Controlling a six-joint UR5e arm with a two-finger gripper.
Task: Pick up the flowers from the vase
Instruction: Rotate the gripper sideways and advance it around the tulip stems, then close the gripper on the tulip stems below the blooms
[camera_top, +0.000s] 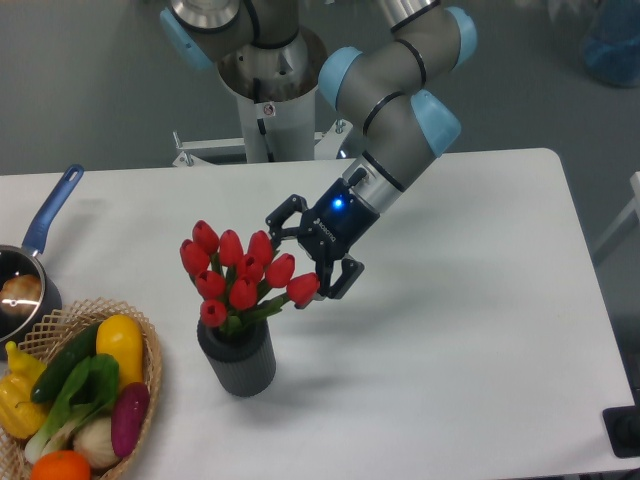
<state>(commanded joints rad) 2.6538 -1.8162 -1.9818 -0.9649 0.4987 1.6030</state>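
Camera's centre shows my gripper (307, 259) spread open just right of the flowers (240, 270), whose stems run down-left into the vase (238, 362) at lower centre, rightmost bud between its fingers.

Over on the left edge, the bystanders are sitting on the white table (470, 330).

A woven wicker basket (150, 345) is hugging the bottom-left corner, holding a yellow pepper (118, 345), a green cucumber (62, 368), a purple aubergine (130, 418), an orange (60, 467), a leafy green (70, 400) and a yellow squash (15, 395). Just behind it, a blue-handled pan (50, 212) is lying partly out of view, with something pale resting inside.
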